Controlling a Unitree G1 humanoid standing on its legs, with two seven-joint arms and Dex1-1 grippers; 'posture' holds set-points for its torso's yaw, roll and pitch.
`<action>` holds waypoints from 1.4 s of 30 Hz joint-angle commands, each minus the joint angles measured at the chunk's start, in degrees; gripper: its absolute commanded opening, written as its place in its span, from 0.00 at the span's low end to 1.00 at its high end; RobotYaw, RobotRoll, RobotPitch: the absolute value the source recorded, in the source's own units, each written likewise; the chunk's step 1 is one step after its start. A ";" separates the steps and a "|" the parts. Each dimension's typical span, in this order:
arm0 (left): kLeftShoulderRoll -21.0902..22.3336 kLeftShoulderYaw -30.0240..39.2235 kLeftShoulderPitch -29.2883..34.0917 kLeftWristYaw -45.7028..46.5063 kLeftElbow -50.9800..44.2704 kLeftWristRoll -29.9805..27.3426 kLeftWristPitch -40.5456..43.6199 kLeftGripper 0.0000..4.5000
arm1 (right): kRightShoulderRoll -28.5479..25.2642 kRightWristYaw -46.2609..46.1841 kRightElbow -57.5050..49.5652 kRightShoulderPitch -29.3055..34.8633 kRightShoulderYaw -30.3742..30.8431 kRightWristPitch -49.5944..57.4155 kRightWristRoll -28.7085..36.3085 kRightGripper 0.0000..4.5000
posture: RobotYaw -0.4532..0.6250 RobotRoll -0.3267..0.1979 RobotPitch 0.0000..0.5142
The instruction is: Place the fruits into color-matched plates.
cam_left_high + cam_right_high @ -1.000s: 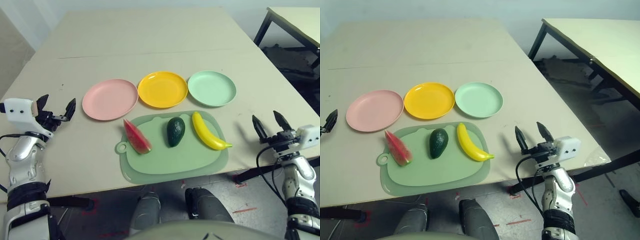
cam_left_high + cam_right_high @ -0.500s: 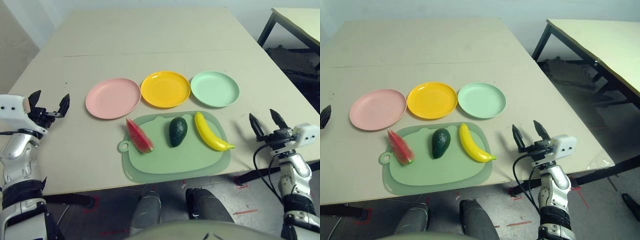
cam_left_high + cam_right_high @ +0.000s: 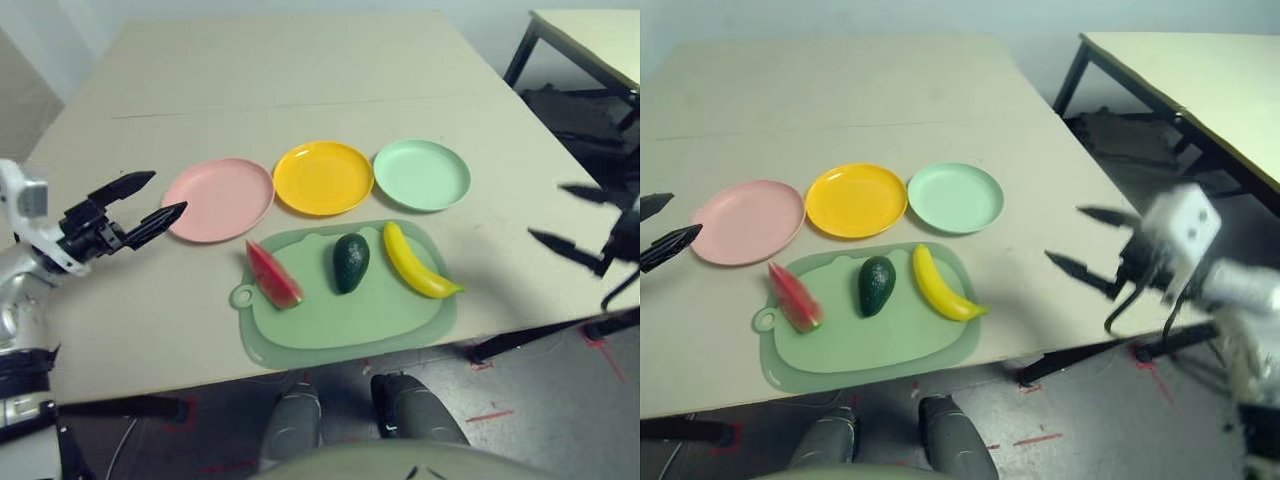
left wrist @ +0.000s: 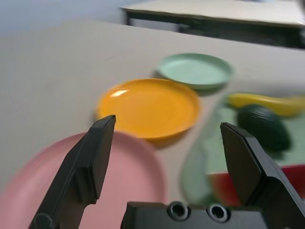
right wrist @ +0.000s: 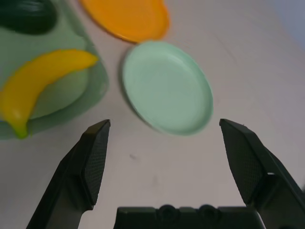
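fruits (image 3: pixel 351 262) on mat between both wide-open, empty end effectors: left (image 3: pixel 152 201), right (image 3: pixel 570 218).

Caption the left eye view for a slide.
Open grippers, left and right, flank three empty plates and three fruits on a green mat.

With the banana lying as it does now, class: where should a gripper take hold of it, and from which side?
Probably across the banana's thick middle, coming from above: it lies flat on the green mat, ends tapering, with free mat on both long sides for the fingers.
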 commanded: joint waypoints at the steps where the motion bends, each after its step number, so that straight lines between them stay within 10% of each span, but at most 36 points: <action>1: 2.46 -4.68 3.53 -6.05 -5.70 2.03 1.08 1.00 | 3.67 6.67 4.37 -8.68 10.73 -5.58 -8.43 1.00 | 0.45 0.62 0.22; 12: 1.38 -7.94 5.47 -5.66 -18.71 1.21 3.77 1.00 | 13.51 21.10 18.68 -23.69 25.97 -24.36 -18.87 1.00 | 0.52 0.62 0.26; 42: -0.16 -10.54 4.50 -5.82 -22.05 1.36 4.27 1.00 | 24.75 18.39 21.24 -21.65 35.88 -29.93 -32.18 1.00 | 0.51 0.62 0.29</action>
